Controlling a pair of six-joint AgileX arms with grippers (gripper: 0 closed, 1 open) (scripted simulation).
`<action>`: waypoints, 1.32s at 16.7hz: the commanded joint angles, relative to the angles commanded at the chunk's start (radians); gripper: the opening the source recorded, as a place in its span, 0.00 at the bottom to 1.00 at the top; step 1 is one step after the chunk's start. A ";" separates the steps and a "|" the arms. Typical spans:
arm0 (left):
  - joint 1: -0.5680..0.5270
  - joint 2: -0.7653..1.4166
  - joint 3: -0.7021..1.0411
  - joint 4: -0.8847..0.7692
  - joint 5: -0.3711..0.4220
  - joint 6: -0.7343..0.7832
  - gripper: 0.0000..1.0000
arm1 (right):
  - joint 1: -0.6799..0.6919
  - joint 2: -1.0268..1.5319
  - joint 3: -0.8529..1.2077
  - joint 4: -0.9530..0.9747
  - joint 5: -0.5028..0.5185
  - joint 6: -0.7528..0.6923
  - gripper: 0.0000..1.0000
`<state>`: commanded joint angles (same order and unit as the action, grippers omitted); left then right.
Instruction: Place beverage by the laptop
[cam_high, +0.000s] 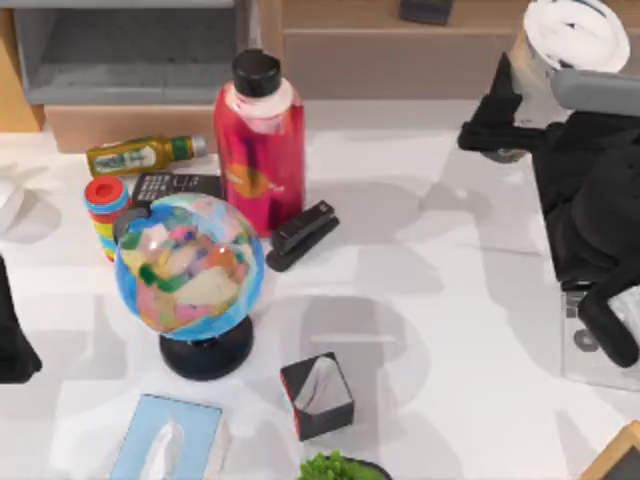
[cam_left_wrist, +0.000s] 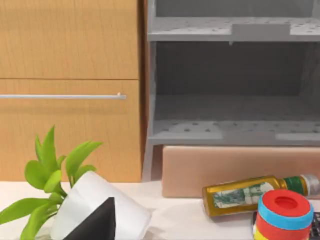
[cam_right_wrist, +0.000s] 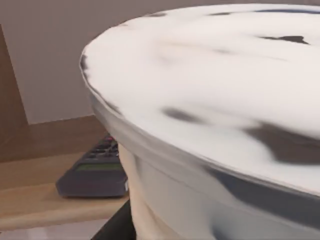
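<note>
The beverage (cam_high: 573, 33), a clear cup with a white foamy top, is at the table's far right back, and my right gripper (cam_high: 512, 108) is shut on its side. In the right wrist view the cup's white top (cam_right_wrist: 225, 85) sits very close to the camera. The silver laptop (cam_high: 592, 366) lies at the right edge, nearer the front than the cup, mostly hidden under my black right arm. My left arm (cam_high: 12, 345) rests parked at the left edge.
A tall red bottle (cam_high: 258, 140), a globe (cam_high: 190, 265) and a black stapler (cam_high: 302, 233) stand left of centre. A green-yellow bottle (cam_high: 140, 155) and a calculator (cam_high: 170, 185) lie behind the globe. A tissue box (cam_high: 168, 440) and a small black box (cam_high: 317, 395) sit in front.
</note>
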<state>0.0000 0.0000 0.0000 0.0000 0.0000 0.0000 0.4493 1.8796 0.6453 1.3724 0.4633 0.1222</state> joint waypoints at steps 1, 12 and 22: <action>0.000 0.000 0.000 0.000 0.000 0.000 1.00 | -0.072 0.000 0.010 0.009 -0.061 0.005 0.00; 0.000 0.000 0.000 0.000 0.000 0.000 1.00 | -0.791 -0.177 -0.027 0.065 -0.709 -0.031 0.00; 0.000 0.000 0.000 0.000 0.000 0.000 1.00 | -1.209 -0.296 -0.408 -0.089 -1.189 -0.190 0.00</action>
<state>0.0000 0.0000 0.0000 0.0000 0.0000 0.0000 -0.7599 1.5840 0.2371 1.2833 -0.7257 -0.0674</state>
